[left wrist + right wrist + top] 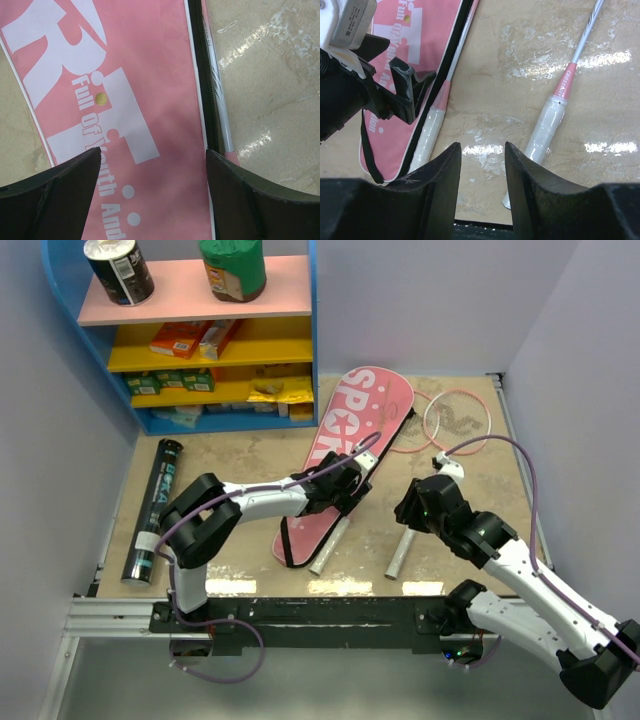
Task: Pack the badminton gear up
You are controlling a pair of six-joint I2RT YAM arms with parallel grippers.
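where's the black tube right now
In the top view the black tube lies on the left side of the table, near the blue shelf's corner and left of the left arm, apart from the pink cover.

Pink cover (350, 425) with white lettering and black edge; pink-framed rackets (458, 420) with white grips; black tube (155, 510), teal lettering; beige marbled counter (240, 455).

Gear laid out across the table

The racket cover (345, 440) lies slantwise in the middle of the table (240, 455), its wide end back by the right side of the shelf unit (312, 340). One racket (330, 545) lies just beside the cover's right edge. The second racket (403, 552) lies apart to its right, and both heads are at back right. The tube (155, 510) lies far left, before the shelf unit. The left gripper (155, 190) hangs above the cover
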